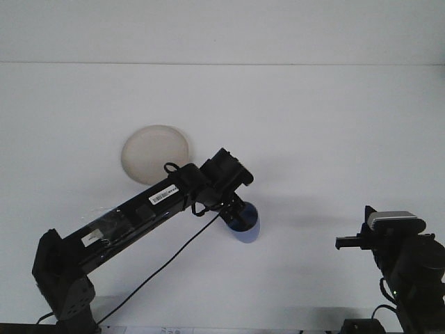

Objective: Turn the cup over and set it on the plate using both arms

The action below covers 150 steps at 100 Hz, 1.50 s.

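Left gripper (233, 212) on cup (247, 226), grip unclear. You risk tipping cup; plate (149, 149) sits well apart.

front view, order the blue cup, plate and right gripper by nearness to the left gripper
1. blue cup: directly at the left gripper, table centre.
2. plate: behind it, to the left.
3. right gripper: far off at the right edge.

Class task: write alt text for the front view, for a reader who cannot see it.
The robot's left gripper reaches down onto a small blue plastic cup near the middle of a white table. A round cream plate lies behind and to the left, apart from the cup. The right gripper waits at the lower right.
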Available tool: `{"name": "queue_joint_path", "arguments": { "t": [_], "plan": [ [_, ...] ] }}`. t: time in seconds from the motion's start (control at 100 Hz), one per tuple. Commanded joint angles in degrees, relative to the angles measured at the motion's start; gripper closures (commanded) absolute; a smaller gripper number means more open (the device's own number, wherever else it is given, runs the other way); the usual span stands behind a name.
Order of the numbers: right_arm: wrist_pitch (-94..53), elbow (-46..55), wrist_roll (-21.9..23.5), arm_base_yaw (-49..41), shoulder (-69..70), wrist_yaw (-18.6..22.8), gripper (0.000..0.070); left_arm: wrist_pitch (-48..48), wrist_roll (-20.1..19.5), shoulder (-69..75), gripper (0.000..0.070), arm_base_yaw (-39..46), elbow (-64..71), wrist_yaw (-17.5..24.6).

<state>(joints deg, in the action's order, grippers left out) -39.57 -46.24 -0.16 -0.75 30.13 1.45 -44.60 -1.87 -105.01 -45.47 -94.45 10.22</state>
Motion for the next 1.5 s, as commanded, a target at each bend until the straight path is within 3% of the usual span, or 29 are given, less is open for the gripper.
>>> {"name": "queue_joint_path", "arguments": {
  "t": [0.0, 0.22, 0.35, 0.72, 1.25, 1.32, 1.49],
  "plan": [
    [0.57, -0.63, 0.42, -0.09, 0.31, 0.04, 0.07, -0.35, 1.31, -1.09, 0.0692, 1.11, -4.09, -2.71],
    [0.57, -0.63, 0.42, -0.09, 0.31, 0.04, 0.07, -3.13, 1.49, -1.11, 0.0692, 9.81, -14.05, -11.61],
    [0.57, -0.63, 0.42, -0.09, 0.31, 0.04, 0.07, -3.28, 1.77, -1.16, 0.0692, 17.07, -16.09, -14.32],
    [0.57, -0.63, 0.42, -0.09, 0.33, 0.04, 0.07, -3.85, 2.14, -5.27, 0.0691, 31.98, -16.09, -14.58],
    [0.57, -0.63, 0.44, -0.09, 0.33, 0.04, 0.07, -5.22, 2.14, -12.9, 0.0678, 34.97, -16.09, -14.56],
    [0.57, -0.63, 0.44, -0.09, 0.33, 0.02, 0.07, -5.2, 2.29, -13.07, 0.0599, 34.97, -16.09, -14.56],
    [0.57, -0.63, 0.42, -0.09, 0.33, 0.02, 0.07, -5.03, 2.36, -12.74, 0.0183, 34.97, -16.9, -14.49]
  ]
}}
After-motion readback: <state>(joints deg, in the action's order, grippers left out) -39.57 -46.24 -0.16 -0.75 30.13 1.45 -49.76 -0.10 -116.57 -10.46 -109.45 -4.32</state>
